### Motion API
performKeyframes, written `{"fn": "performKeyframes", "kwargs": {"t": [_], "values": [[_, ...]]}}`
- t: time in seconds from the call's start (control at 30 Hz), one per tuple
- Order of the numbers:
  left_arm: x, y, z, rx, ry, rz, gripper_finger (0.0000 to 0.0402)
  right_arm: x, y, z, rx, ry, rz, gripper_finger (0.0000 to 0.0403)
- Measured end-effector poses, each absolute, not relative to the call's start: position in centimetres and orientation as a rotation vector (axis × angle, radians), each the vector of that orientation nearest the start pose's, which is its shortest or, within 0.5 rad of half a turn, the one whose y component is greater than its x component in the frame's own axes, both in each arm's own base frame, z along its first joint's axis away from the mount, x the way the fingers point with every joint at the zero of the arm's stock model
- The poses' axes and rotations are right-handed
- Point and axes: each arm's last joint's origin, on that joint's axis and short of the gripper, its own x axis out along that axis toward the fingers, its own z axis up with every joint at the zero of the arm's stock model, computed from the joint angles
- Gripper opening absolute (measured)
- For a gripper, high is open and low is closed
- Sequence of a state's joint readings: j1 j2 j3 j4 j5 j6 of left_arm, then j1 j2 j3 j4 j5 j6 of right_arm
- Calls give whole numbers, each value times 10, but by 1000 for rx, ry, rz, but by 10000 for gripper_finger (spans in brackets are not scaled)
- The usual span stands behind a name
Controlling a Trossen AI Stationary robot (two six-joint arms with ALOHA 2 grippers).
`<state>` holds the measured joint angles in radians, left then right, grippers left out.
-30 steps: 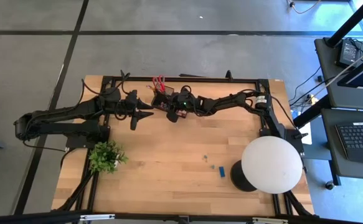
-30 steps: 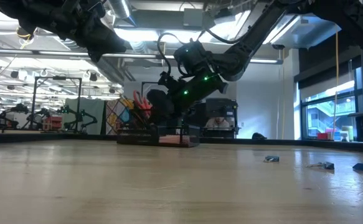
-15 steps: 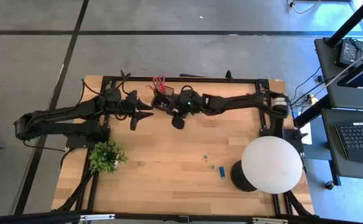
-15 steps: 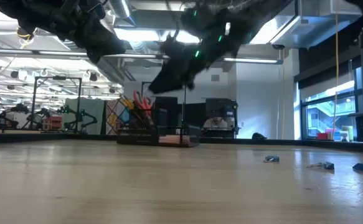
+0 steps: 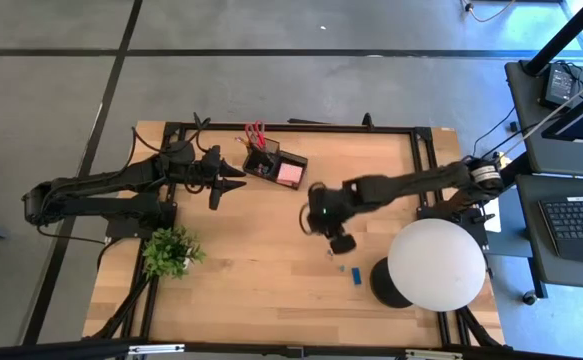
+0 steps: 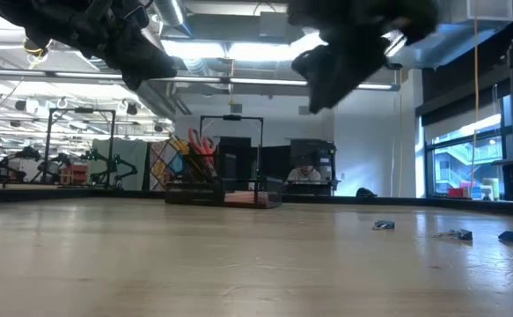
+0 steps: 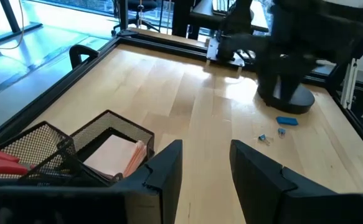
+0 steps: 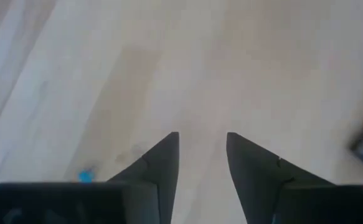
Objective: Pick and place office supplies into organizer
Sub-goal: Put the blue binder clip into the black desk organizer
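Observation:
The black mesh organizer (image 5: pixel 271 163) stands near the table's far edge. Red-handled scissors (image 5: pixel 255 133) stick up out of its tall cup, and a pink sticky-note pad (image 5: pixel 291 174) lies in its low tray. A small blue block (image 5: pixel 356 274) and tiny clips (image 5: pixel 329 253) lie on the wood toward the near right. My right gripper (image 5: pixel 308 218) hovers open over bare wood between the organizer and the clips, its fingers (image 8: pixel 162 163) pointing steeply down with nothing between them. My left gripper (image 7: pixel 206 168) waits open in the air just left of the organizer.
A white globe lamp (image 5: pixel 436 262) on a round black base (image 5: pixel 383 283) stands at the near right, close to the blue block. A green potted plant (image 5: pixel 169 250) sits at the near left. Bare wood lies across the table's middle.
My right gripper has left the organizer's tray, risen, and swung toward the table's near and right side. Its fingers have tipped from shallow to steeply down. The pink pad now shows uncovered in the tray.

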<state>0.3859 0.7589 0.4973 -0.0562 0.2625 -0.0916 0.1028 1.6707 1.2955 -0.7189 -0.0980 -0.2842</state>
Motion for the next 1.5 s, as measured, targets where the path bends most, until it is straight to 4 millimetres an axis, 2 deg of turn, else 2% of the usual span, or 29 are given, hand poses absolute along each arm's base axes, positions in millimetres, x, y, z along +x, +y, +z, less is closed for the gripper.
{"fn": "performKeyframes", "kwargs": {"t": [0.13, 0.3, 0.67, 0.83, 1.23, 1.5], "values": [[162, 58, 250, -193, 298, 136, 127, 335, 59, 230, -318, 1164, 425, 138], [162, 58, 249, -194, 303, 137, 127, 336, 71, 205, -398, 1267, 508, 138], [160, 57, 245, -210, 350, 138, 127, 347, 77, 155, -407, 1421, 544, 138], [160, 57, 244, -212, 355, 139, 127, 348, 78, 142, -406, 1457, 549, 138], [160, 57, 244, -212, 355, 139, 127, 349, 79, 138, -466, 1460, 495, 136], [160, 57, 244, -212, 355, 139, 127, 349, 83, 137, -491, 1453, 487, 89]]}}
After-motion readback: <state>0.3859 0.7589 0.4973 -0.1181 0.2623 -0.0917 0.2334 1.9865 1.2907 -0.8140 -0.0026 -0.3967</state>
